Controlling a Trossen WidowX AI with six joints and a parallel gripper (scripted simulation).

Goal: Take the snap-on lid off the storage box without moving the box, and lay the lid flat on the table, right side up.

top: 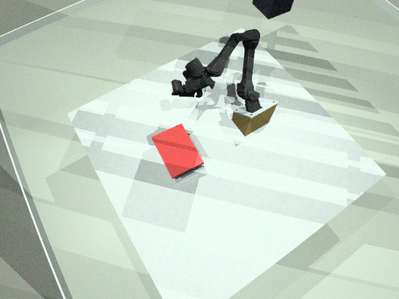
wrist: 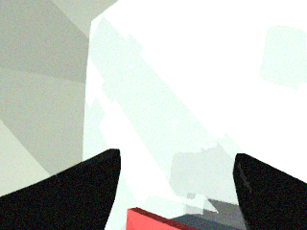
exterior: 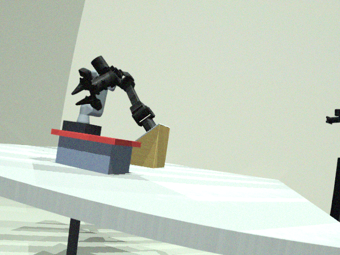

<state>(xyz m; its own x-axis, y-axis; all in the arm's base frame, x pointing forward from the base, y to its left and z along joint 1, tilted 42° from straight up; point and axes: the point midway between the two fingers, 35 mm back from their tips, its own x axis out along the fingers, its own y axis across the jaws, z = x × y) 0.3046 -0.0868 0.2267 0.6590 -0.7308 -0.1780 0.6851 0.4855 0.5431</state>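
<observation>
The red lid (top: 177,151) (exterior: 82,136) (wrist: 149,221) lies flat on top of the blue-grey storage box (exterior: 82,158) (wrist: 199,221), its edges overhanging the walls. The box stands upright on the white table (top: 225,251) (exterior: 219,189). My gripper (top: 186,95) (exterior: 74,99) (wrist: 177,161) is open, with nothing between its fingers. It is in the air, on the arm's side of the box and higher than the lid in the exterior view. In the wrist view a corner of the lid shows low between the fingers, nearer the left one. The gripper touches neither lid nor box.
My arm's base sits on a wooden wedge-shaped block (top: 257,121) (exterior: 155,148) near the box. A grey arm (exterior: 102,102) on a dark block (exterior: 82,127) shows behind the lid in the exterior view. Another dark device (exterior: 333,119) is at the far right.
</observation>
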